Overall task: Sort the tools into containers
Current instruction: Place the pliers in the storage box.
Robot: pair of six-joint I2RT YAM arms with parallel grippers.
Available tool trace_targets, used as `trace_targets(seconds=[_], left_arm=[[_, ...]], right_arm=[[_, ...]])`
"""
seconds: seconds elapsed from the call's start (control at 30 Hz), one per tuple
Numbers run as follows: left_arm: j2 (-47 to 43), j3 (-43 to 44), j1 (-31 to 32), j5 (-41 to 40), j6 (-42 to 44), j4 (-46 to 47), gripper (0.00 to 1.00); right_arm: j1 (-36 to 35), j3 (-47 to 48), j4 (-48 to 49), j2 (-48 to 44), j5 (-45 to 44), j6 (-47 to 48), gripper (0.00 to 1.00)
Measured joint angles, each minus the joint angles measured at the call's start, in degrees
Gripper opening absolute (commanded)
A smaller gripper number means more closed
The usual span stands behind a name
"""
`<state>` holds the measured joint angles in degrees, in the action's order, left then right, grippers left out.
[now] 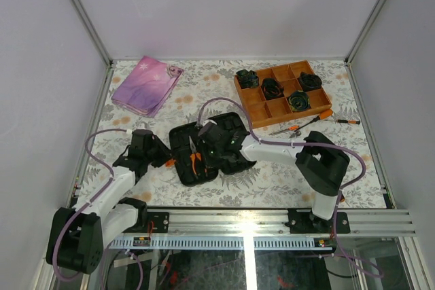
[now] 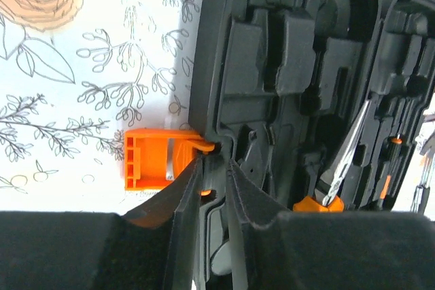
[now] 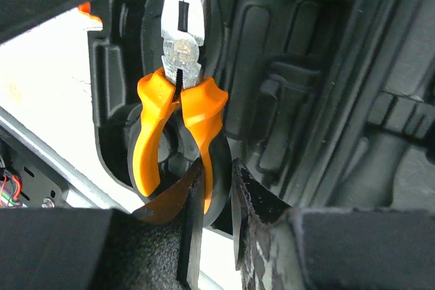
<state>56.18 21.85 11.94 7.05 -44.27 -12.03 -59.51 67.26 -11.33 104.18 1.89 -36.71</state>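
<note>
Pinching pliers (image 3: 180,56) handle in case (image 3: 326,66): right gripper (image 3: 217,169).

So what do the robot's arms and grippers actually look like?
The left arm and right arm have white links between chunky black joint housings, and each trails a lilac cable in loose loops. The left gripper and right gripper each have two flat black fingers with a felt-like surface.
</note>
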Motion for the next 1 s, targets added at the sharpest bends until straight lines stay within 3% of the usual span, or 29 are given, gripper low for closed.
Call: trace_targets(seconds=[1.0], left_arm=[[-3.63, -2.97, 0.02, 2.78, -0.90, 0.46, 0.20]], right_arm=[[0.35, 14.16, -3.19, 12.83, 1.25, 2.19, 0.00]])
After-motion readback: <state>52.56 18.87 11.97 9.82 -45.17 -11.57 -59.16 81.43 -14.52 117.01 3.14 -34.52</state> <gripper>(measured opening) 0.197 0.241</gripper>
